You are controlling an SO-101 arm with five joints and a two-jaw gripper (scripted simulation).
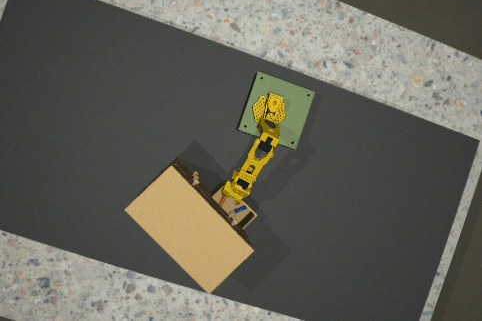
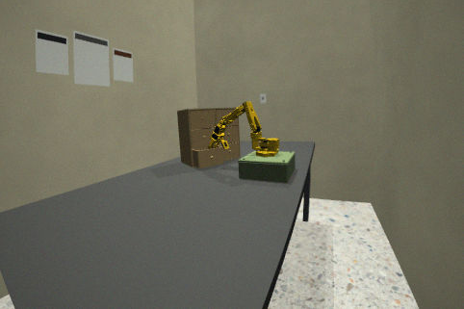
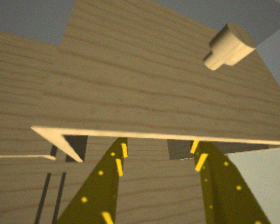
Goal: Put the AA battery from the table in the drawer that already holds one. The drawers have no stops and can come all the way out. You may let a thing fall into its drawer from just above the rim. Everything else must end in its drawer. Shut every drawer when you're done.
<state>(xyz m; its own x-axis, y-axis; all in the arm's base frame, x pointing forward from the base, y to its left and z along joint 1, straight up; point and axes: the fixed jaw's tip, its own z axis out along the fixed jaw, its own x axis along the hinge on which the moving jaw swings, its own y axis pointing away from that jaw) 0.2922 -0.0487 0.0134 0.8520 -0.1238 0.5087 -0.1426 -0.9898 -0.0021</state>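
Observation:
The wooden drawer cabinet point(image 1: 189, 229) stands on the dark table and also shows in the side view point(image 2: 207, 136). One low drawer is pulled out toward the arm. My gripper point(image 1: 231, 193) hangs just above this drawer, right in front of the cabinet face. In the wrist view the two yellow fingers stand apart with nothing between them. An orange sliver point(image 1: 222, 200) that may be the AA battery and a small blue thing point(image 1: 240, 208) lie inside the open drawer. The drawer's inside is hidden in the wrist view.
Other drawers' knobs point(image 1: 196, 177) stick out of the cabinet front; one knob point(image 3: 229, 46) is above the fingers in the wrist view. The arm's green base point(image 1: 276, 109) sits behind the open drawer. The table edge runs to the right in the side view.

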